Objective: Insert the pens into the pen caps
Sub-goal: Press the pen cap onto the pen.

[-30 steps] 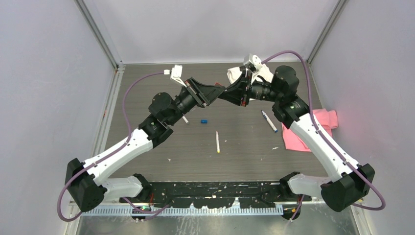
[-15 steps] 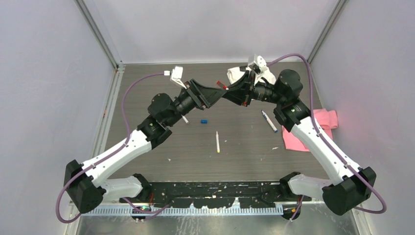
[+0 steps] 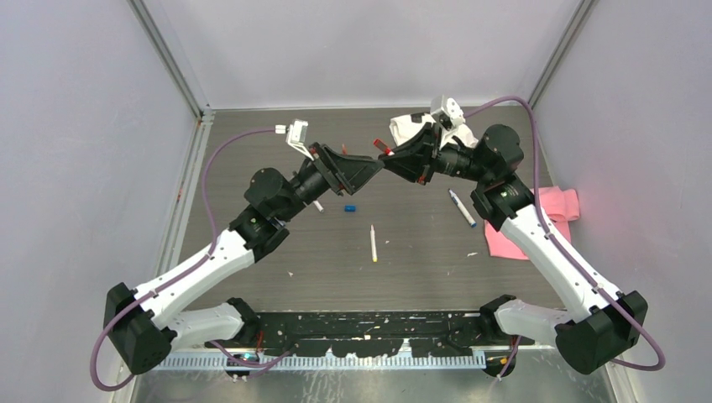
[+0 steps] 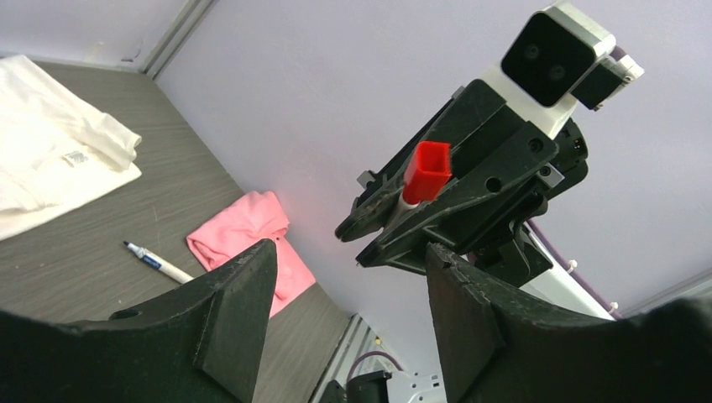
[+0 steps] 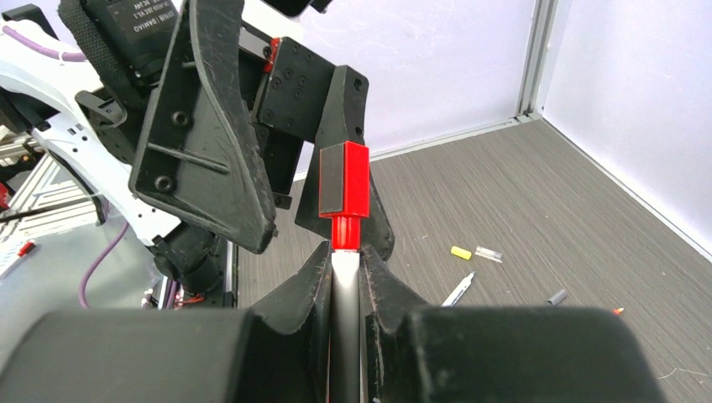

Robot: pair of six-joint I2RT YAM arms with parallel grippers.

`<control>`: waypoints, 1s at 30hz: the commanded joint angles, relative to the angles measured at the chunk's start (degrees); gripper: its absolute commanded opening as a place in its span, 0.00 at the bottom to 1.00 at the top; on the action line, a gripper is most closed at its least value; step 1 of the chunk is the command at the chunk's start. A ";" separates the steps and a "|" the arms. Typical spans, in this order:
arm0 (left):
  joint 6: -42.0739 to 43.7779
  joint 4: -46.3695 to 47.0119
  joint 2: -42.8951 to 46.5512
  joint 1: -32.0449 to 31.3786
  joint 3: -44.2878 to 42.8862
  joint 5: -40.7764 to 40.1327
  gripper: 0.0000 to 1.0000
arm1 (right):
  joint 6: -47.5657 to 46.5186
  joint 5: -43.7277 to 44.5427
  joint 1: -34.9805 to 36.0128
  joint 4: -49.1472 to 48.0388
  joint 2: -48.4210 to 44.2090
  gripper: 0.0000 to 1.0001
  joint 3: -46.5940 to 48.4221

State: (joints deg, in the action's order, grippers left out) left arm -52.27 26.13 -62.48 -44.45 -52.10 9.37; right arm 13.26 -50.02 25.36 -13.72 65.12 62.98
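Observation:
My right gripper (image 5: 345, 252) is shut on a white pen (image 5: 346, 281) held up above the table, with a red pen cap (image 5: 344, 180) sitting on its tip. In the left wrist view the same red cap (image 4: 426, 172) sticks out of the right gripper, beyond my left gripper (image 4: 348, 260), which is open and empty. From above, the left gripper (image 3: 371, 170) and the right gripper (image 3: 390, 158) face each other tip to tip, with the red cap (image 3: 383, 149) between them. A blue cap (image 3: 350, 206) and a yellow-tipped pen (image 3: 373, 243) lie on the table.
A blue-tipped pen (image 3: 462, 207) lies beside a pink cloth (image 3: 546, 220) at the right. A white cloth (image 3: 405, 126) lies at the back. Another pen (image 3: 317, 204) peeks out under the left arm. A yellow cap (image 5: 460, 252), a clear cap (image 5: 489, 253) and a grey cap (image 5: 557, 296) lie on the table.
The left gripper has opened, let go of the red cap and drawn back to the left. The right gripper has shifted slightly right, keeping the capped pen.

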 commanded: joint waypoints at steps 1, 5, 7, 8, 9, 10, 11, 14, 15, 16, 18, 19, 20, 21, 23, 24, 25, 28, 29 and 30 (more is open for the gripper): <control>2.83 4.16 -0.46 0.32 -4.04 2.12 0.65 | 0.25 -0.31 -0.06 -2.41 -1.78 0.01 -0.52; 3.47 3.27 -1.71 0.32 -6.19 2.60 0.60 | -0.20 -0.59 -0.05 -1.72 -1.73 0.01 -0.74; 3.34 2.70 -2.63 0.32 -6.96 2.85 0.56 | -0.16 -0.61 -0.04 -1.67 -1.67 0.01 -0.75; 3.13 2.62 -3.03 0.32 -7.25 3.07 0.54 | -0.23 -0.61 -0.11 -1.67 -1.62 0.01 -0.75; 2.95 2.68 -3.42 0.32 -7.30 3.19 0.52 | -0.17 -0.67 -0.06 -1.60 -1.58 0.01 -0.75; 2.76 2.72 -3.77 0.32 -7.38 3.11 0.50 | -0.21 -0.69 -0.10 -1.58 -1.51 0.01 -0.75; 2.59 2.70 -4.13 0.32 -7.40 3.03 0.49 | -0.19 -0.74 -0.07 -1.50 -1.49 0.01 -0.75; 2.25 2.62 -4.87 0.32 -7.49 2.30 0.46 | -0.25 -1.02 -0.01 -1.17 -1.32 0.01 -0.84; 2.11 2.61 -5.04 0.32 -7.43 2.02 0.46 | -0.38 -1.11 -0.03 -0.87 -1.30 0.01 -0.84; 1.97 2.61 -5.17 0.32 -7.45 1.61 0.45 | -0.57 -1.25 0.02 -0.61 -1.19 0.01 -0.84; 1.56 3.03 -5.40 0.32 -7.39 1.15 0.45 | -1.00 -1.35 -0.02 0.15 -1.13 0.01 -0.93; 1.29 3.38 -5.53 0.32 -7.36 1.06 0.45 | -1.32 -1.39 0.03 0.52 -1.06 0.01 -0.89; 1.01 3.65 -5.61 0.32 -7.27 0.90 0.45 | -1.57 -1.46 -0.04 0.94 -0.99 0.01 -0.85; 0.84 3.90 -5.63 0.32 -7.08 0.83 0.45 | -1.85 -1.48 0.00 1.31 -0.92 0.01 -0.78; 0.65 4.25 -5.56 0.32 -6.75 0.46 0.47 | -2.31 -1.56 0.03 2.00 -0.75 0.01 -0.68; 0.61 4.34 -5.51 0.32 -6.64 0.23 0.47 | -2.55 -1.57 0.04 2.36 -0.72 0.01 -0.60; 0.59 4.36 -5.39 0.32 -6.51 0.03 0.48 | -2.72 -1.62 0.02 2.72 -0.64 0.01 -0.58; 0.46 4.30 -5.20 0.41 -6.17 -0.59 0.48 | -2.93 -1.79 0.03 3.14 -0.38 0.01 -0.41; 0.33 4.17 -5.12 0.41 -5.99 -0.92 0.48 | -2.94 -1.83 0.02 3.21 -0.32 0.01 -0.40; 0.23 4.04 -5.05 0.41 -5.86 -1.19 0.47 | -2.97 -1.84 -0.01 3.29 -0.20 0.01 -0.32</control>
State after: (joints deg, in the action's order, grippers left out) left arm -51.59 26.83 -68.25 -44.45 -57.52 9.82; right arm 11.44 -50.98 25.39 -10.24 65.12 61.84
